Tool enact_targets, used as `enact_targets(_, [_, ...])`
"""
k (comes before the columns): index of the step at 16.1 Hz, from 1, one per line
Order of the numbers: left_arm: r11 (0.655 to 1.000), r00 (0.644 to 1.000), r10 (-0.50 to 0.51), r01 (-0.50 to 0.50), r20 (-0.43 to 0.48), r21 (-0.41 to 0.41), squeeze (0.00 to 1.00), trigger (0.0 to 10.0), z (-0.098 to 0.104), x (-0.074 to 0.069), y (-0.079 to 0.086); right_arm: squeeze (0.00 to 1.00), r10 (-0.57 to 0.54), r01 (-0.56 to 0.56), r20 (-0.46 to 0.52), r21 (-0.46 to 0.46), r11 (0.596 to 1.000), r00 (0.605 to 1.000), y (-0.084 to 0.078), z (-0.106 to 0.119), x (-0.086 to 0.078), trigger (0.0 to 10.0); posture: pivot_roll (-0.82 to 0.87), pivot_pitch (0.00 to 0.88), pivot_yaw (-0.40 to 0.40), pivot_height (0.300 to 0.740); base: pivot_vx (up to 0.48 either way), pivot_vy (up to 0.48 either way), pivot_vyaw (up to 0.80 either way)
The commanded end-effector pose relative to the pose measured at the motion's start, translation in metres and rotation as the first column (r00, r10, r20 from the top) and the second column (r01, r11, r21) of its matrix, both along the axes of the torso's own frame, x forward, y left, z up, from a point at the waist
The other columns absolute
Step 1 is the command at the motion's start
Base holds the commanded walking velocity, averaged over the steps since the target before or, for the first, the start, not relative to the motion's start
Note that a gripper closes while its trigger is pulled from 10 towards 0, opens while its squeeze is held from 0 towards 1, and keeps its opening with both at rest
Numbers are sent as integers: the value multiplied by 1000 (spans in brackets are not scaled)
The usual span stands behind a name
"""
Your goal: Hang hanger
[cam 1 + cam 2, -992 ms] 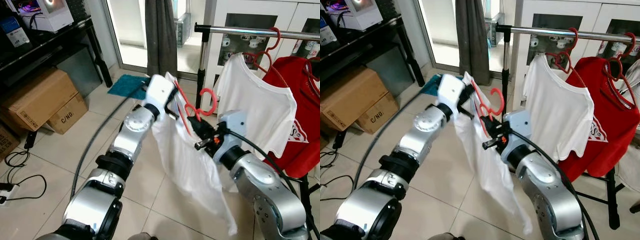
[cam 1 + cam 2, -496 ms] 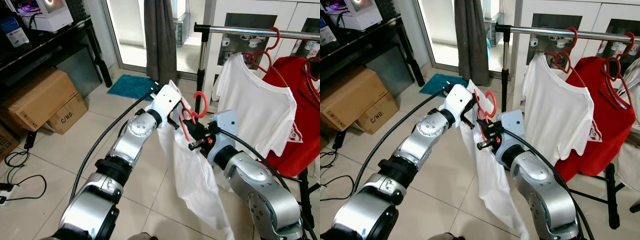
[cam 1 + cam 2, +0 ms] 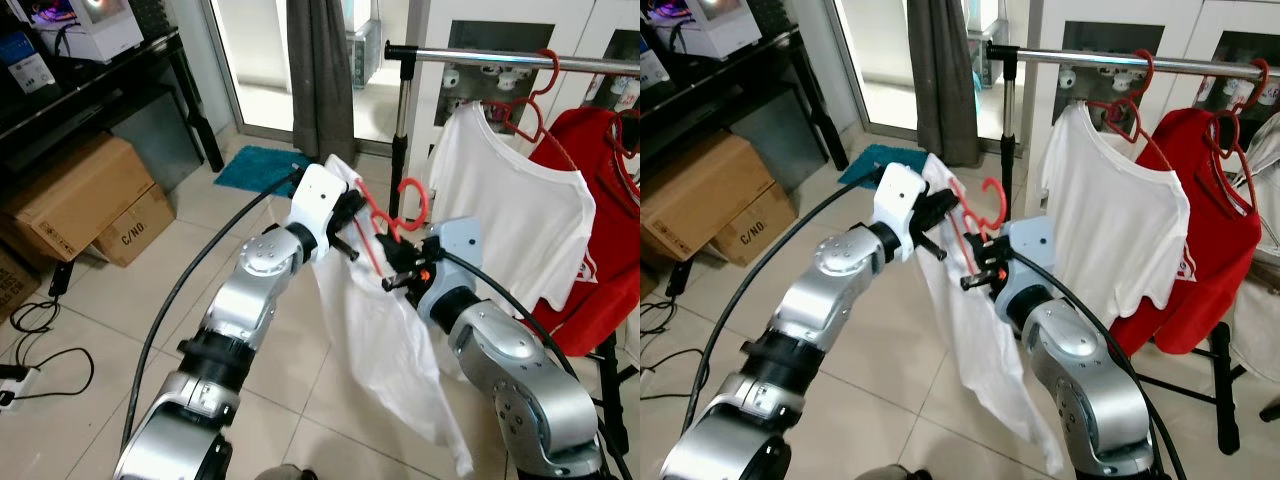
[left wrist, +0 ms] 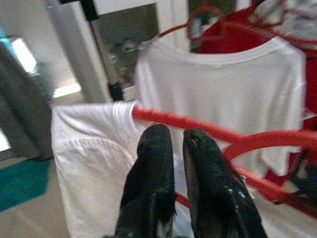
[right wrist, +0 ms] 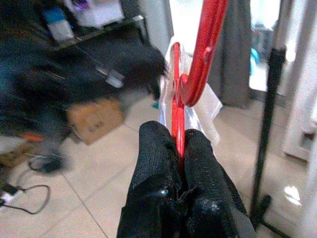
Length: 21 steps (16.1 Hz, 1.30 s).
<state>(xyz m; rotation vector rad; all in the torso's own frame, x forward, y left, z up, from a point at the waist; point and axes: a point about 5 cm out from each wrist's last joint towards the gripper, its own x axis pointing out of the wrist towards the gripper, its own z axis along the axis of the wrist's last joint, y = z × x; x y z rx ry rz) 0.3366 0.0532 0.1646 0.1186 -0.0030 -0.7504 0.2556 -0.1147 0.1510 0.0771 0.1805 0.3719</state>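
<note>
Right end effector (image 5: 177, 144): fingers pressed together, pinching the red hanger (image 3: 385, 215) at its neck just below the hook, hook standing upright above the fingertips. Left end effector (image 4: 177, 136): fingers nearly together with a thin gap, tips resting against the hanger's red bar beside the shoulder of the white shirt (image 3: 385, 345); cannot tell whether actually gripping the bar.

Hanger and white shirt held in the air between both arms, at about 9 o'clock from the upright pole of the clothes rail (image 3: 520, 58) and lower than its bar, not yet on it. Shirt drooping down from the hanger toward the tiled floor (image 3: 110, 300). On the rail at 3 o'clock: another white shirt (image 3: 520, 215) on a red hanger, then a red shirt (image 3: 610, 230). Cardboard boxes (image 3: 85, 200) at 9 o'clock by the black shelf (image 3: 90, 95); teal mat (image 3: 255, 170) near the grey curtain (image 3: 320, 70).

Against half a second back: hanger hook slightly further toward 3 o'clock, closer to the rail pole; left forearm drawn a little toward 9 o'clock; same pinch at the right end effector.
</note>
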Motion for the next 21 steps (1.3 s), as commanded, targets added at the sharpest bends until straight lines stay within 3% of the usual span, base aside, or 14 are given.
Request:
enact_targets(1, [1000, 1000, -13, 13, -1, 2, 1000, 10000, 2, -2, 5, 0, -28, 28, 15, -4, 1000, 999, -2, 3, 3, 10000, -32, 0, 138, 740, 0, 0, 0])
enact_targets(3, [1000, 1000, 2, -2, -27, 8, 1000, 10000, 2, -7, 16, 0, -76, 76, -2, 32, 997, 997, -9, 0, 5, 10000, -25, 0, 130, 740, 0, 0, 0])
enact_targets(6, [994, 996, 82, -84, -27, -63, 1000, 10000, 8, -14, 34, 0, -154, 153, 15, 51, 987, 988, -16, -5, 7, 10000, -18, 0, 127, 740, 0, 0, 0])
enact_targets(7, [985, 988, 153, -155, -29, -77, 1000, 10000, 6, -16, 46, 0, -204, 203, 11, 47, 978, 979, -21, -10, 6, 10000, -21, 0, 140, 740, 0, 0, 0])
enact_targets(8, [978, 982, 186, -188, -31, -88, 298, 10000, 5, -17, 52, 0, -218, 217, 15, 44, 975, 976, -23, -11, 5, 10000, -21, 0, 141, 740, 0, 0, 0])
enact_targets(9, [960, 965, 262, -263, -29, -97, 0, 10000, 2, -23, 67, 0, -264, 263, 16, 38, 964, 964, -30, -15, 2, 10000, -18, 0, 144, 740, 0, 0, 0])
enact_targets(11, [943, 945, 328, -328, -11, -52, 0, 10000, -7, -31, 80, 0, -298, 298, 39, -3, 955, 954, -35, -17, 0, 10000, -3, 0, 118, 740, 0, 0, 0])
enact_targets(13, [946, 945, 323, -323, 43, 4, 0, 10000, -14, -38, 80, 0, -251, 251, 19, -49, 967, 968, -27, -21, -1, 10000, 0, 1, 105, 740, 148, 0, 0])
enact_targets(18, [947, 950, 307, -311, 60, 80, 0, 10000, -27, -51, 74, 0, -230, 234, 52, -89, 968, 972, -24, -20, 4, 10000, 17, 18, 73, 740, 353, 0, 0])
enact_targets(21, [940, 943, 328, -333, 60, 82, 0, 10000, -27, -54, 79, 0, -194, 198, 45, -100, 975, 980, -18, -20, 8, 10000, 19, 24, 64, 740, 415, 0, -533])
